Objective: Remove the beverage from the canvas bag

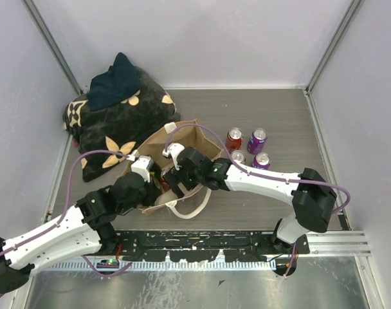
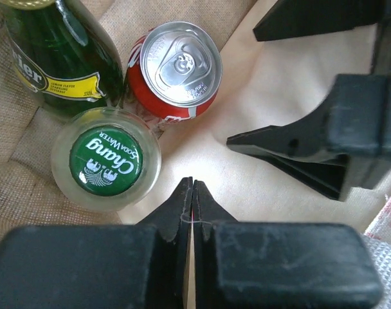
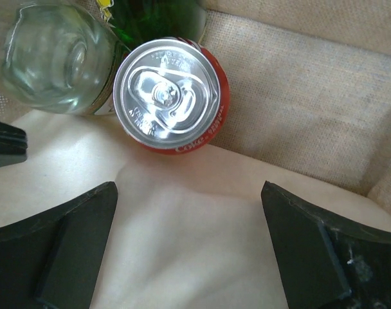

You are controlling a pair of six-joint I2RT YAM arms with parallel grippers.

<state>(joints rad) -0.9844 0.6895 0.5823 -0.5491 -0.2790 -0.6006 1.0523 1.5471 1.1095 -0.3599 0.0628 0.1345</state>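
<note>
**Both grippers inside the canvas bag, red can not yet held**

Both arms reach down into the canvas bag point(image 1: 189, 135) from above. The right gripper point(image 3: 189, 187) is released, with its two fingers spread wide apart. The red cola can point(image 3: 170, 93) stands upright just ahead of it, in line with the gap between the fingers, and neither finger touches it. Ahead and to the left of this gripper stands a clear glass bottle point(image 3: 54, 58), and a green glass bottle point(image 3: 157, 16) is behind the can.

The left gripper point(image 2: 192, 190) is clenched, with its fingertips pressed together and nothing between them. The clear bottle, which has a green Chang soda water cap, is just ahead and to the left of these tips. All three drinks stand on the brown woven floor of the bag, against its woven wall.

Outside the bag, on the side of the right arm, four cans point(image 1: 247, 149) stand on the table.
</note>
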